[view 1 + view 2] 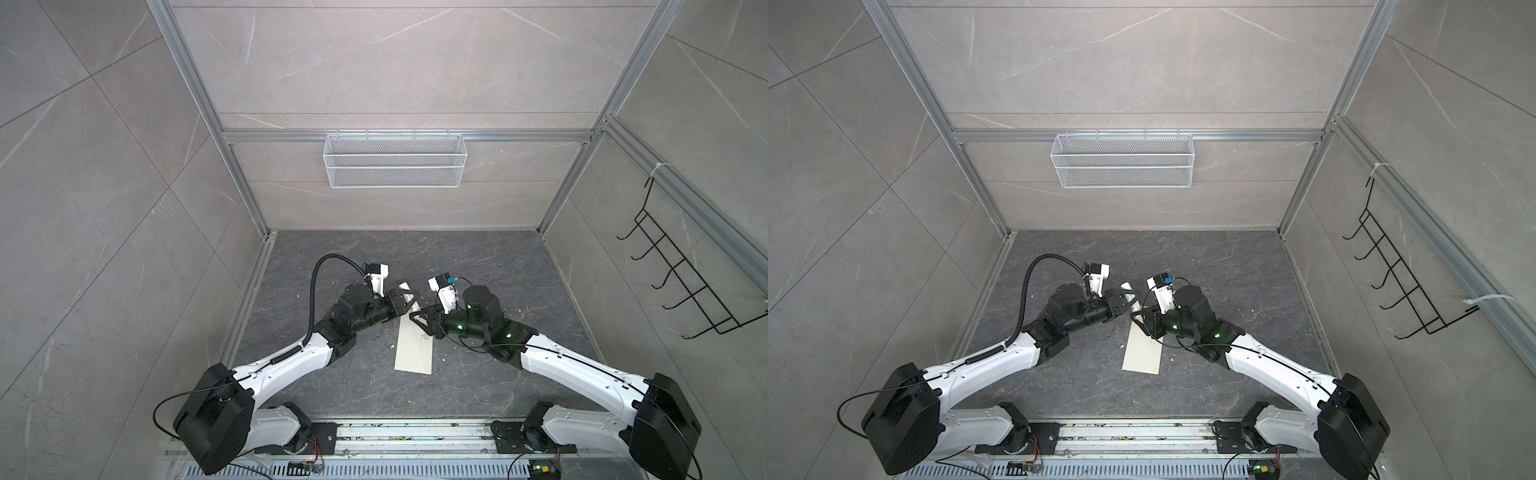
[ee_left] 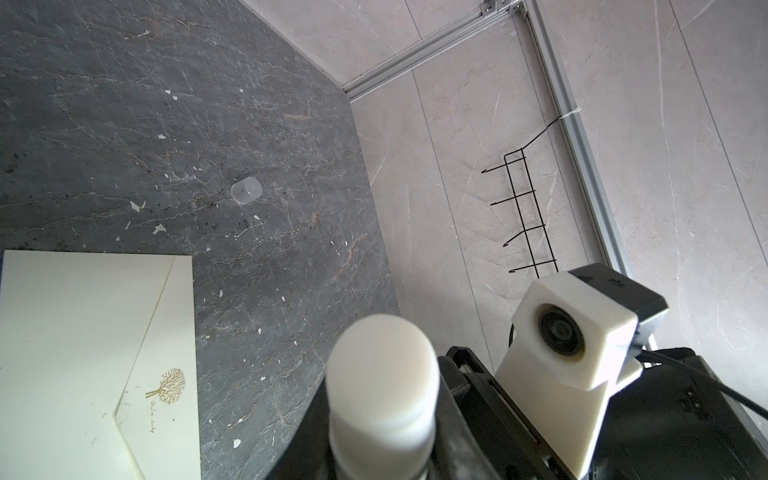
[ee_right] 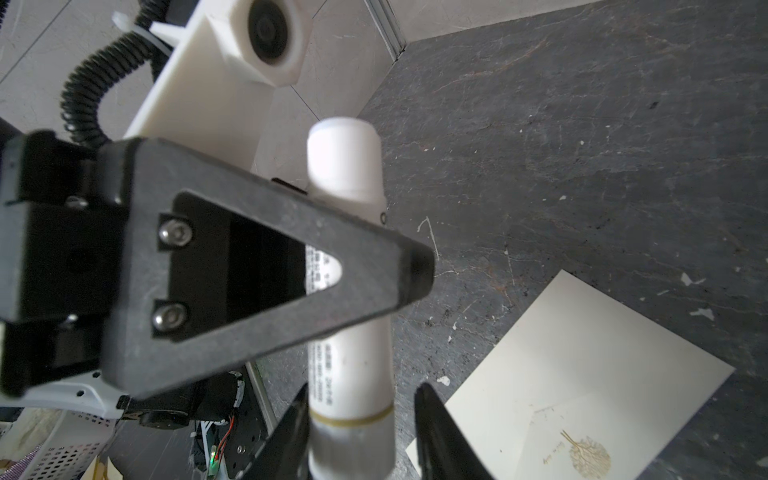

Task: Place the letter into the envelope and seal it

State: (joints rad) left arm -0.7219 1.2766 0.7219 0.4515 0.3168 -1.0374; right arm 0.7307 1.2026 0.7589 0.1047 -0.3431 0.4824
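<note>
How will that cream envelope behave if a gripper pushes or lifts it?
Likely slides easily: the envelope lies flat on the smooth stone table. Lifted by one edge, it would probably sag, being thin paper.

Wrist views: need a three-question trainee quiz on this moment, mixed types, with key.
1. True or false: a clear cap sits on the table, apart from the envelope.
2. The envelope's emblem is: A) a gold tree, B) a red seal, C) a blue stamp.
3. What does the left end effector hold?
Key: 1 true; 2 A; 3 the white tube.
</note>
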